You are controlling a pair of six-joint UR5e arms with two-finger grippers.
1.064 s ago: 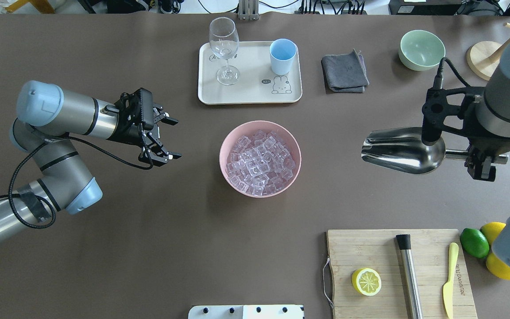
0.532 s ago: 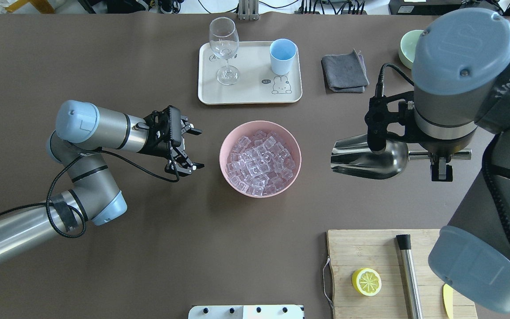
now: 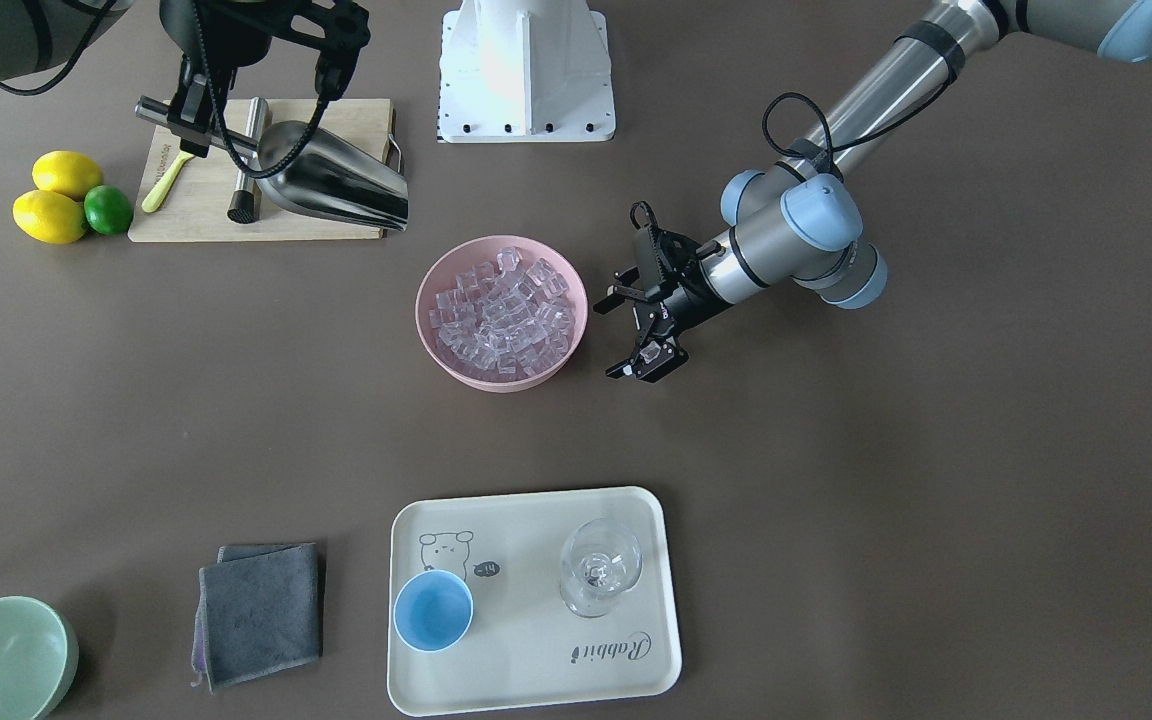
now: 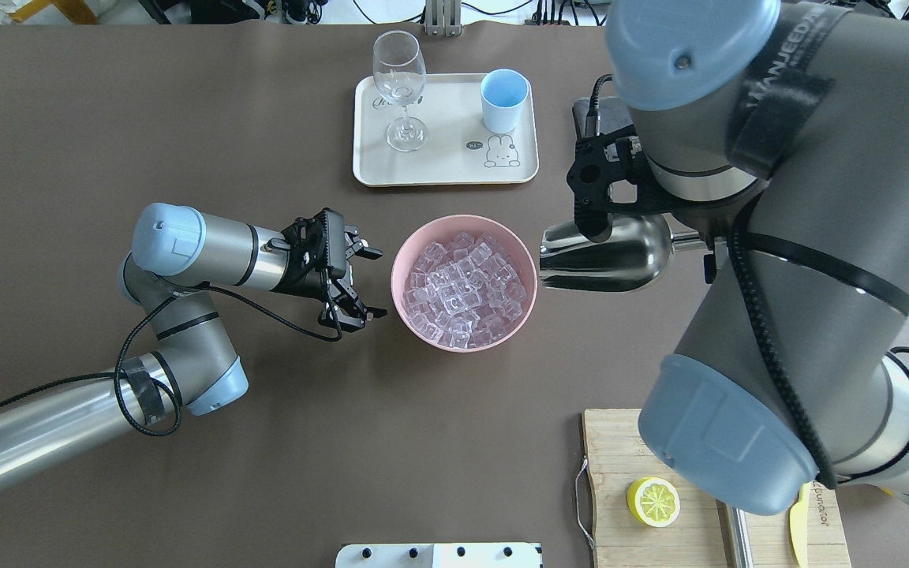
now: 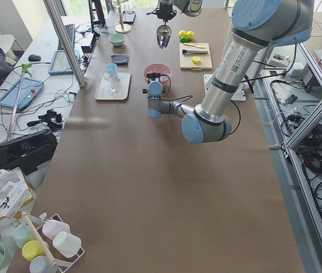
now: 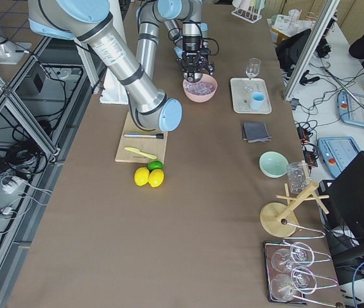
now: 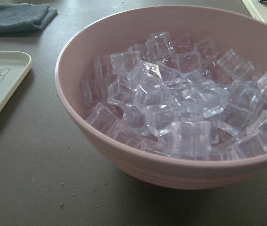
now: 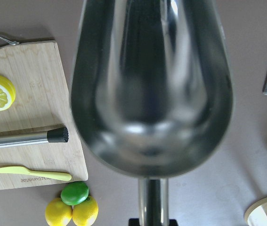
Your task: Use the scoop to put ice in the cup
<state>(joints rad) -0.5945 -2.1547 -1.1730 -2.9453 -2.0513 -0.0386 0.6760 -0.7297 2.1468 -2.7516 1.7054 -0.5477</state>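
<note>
The ice [image 4: 462, 280] fills a pink bowl [image 4: 396, 276] at mid-table and is seen close up in the left wrist view [image 7: 171, 108]. The light-blue cup [image 4: 504, 99] stands upright and looks empty on a cream tray. My right gripper [image 3: 191, 115] is shut on the handle of the steel scoop [image 4: 604, 256]. It holds the scoop level in the air, its mouth just right of the bowl's rim. The trough is empty in the right wrist view [image 8: 149, 89]. My left gripper [image 4: 379, 284] is open and empty, close to the bowl's left side.
The tray [image 4: 447, 170] also holds a wine glass [image 4: 401, 87]. A grey cloth [image 3: 261, 610] and a pale-green bowl [image 3: 1, 655] lie beyond it. A cutting board [image 3: 196, 215] carries a steel cylinder [image 3: 248, 160], a yellow knife and a lemon half [image 4: 653, 501]. Lemons and a lime [image 3: 61, 205] sit beside it.
My right arm has carried the scoop left, up to the bowl's right rim. My left arm has moved right, closer to the bowl's left side, still open.
</note>
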